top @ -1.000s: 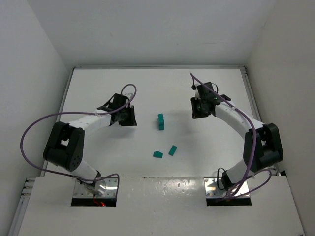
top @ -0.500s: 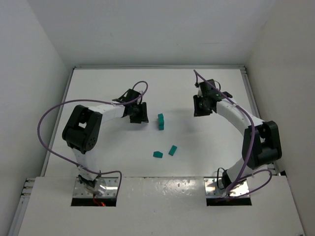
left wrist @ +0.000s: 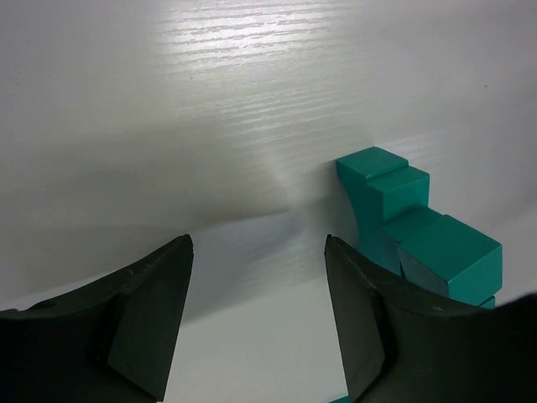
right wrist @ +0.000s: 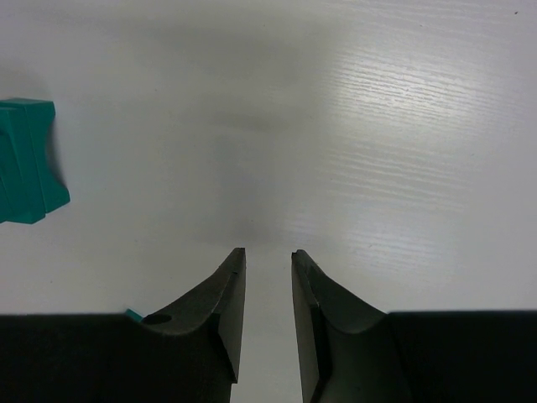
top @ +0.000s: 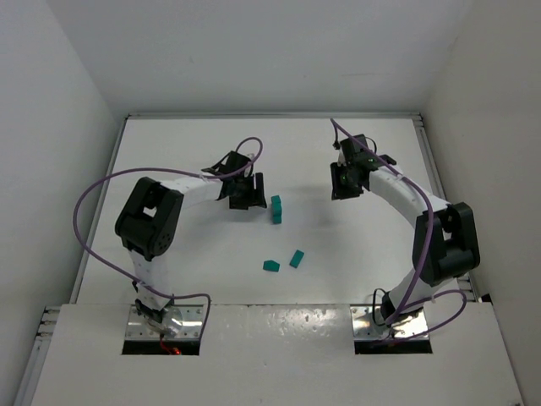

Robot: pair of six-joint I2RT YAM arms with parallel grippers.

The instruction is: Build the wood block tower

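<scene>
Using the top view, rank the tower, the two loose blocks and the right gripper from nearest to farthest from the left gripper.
1. tower, just to the right of the left gripper.
2-3. left loose block and right loose block, both toward the arm bases; too close to call.
4. right gripper, across the table on the right.

Bright overhead light — glare, soft shadows

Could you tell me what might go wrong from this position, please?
1. The left gripper stands open close beside the tower, which lies outside its jaws; a sideways move could topple it.
2. The tower looks stepped rather than flush, so even a light nudge might shift it.
</scene>
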